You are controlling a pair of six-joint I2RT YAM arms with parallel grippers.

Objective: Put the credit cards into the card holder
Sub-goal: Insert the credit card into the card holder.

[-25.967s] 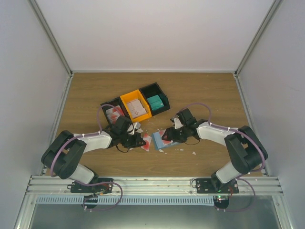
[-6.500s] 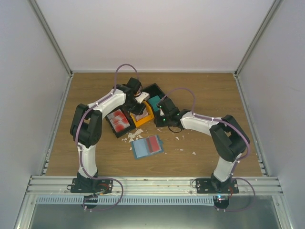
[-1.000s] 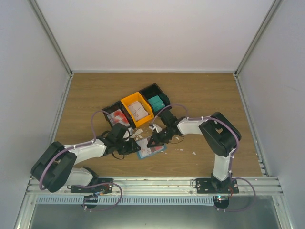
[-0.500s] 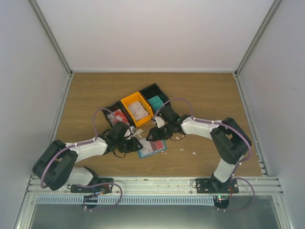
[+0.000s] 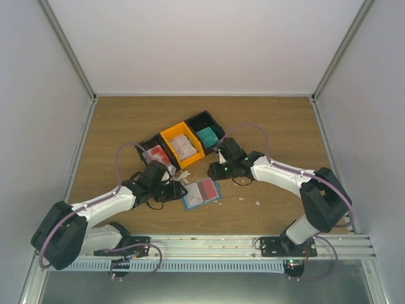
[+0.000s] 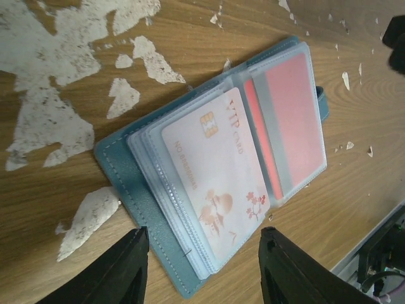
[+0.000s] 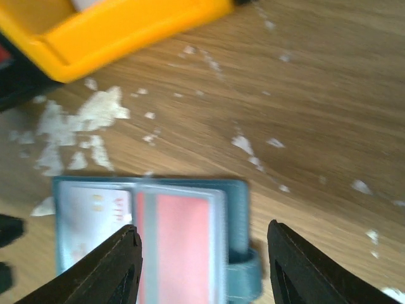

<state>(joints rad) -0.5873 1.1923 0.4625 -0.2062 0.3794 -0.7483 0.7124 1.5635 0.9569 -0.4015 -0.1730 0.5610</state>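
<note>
The blue-teal card holder [image 5: 201,193] lies open and flat on the table. In the left wrist view the card holder [image 6: 136,190] shows a white and red credit card [image 6: 215,171] in one clear sleeve and a red credit card [image 6: 288,120] in the other. My left gripper [image 5: 178,191] hovers open at its left edge, holding nothing. My right gripper [image 5: 214,171] is open just behind the holder, also holding nothing. The right wrist view looks down on the holder [image 7: 240,209] and its red card [image 7: 183,247].
Three bins stand in a row behind the holder: a black bin [image 5: 150,143] with red cards, an orange bin [image 5: 166,133], and a black bin [image 5: 196,118] with a teal stack. White scraps [image 5: 180,177] litter the wood around the holder.
The left gripper has opened, and both grippers have pulled away from the holder. The right gripper drew back toward the bins, the left one shifted slightly left. The holder now lies uncovered and open.
</note>
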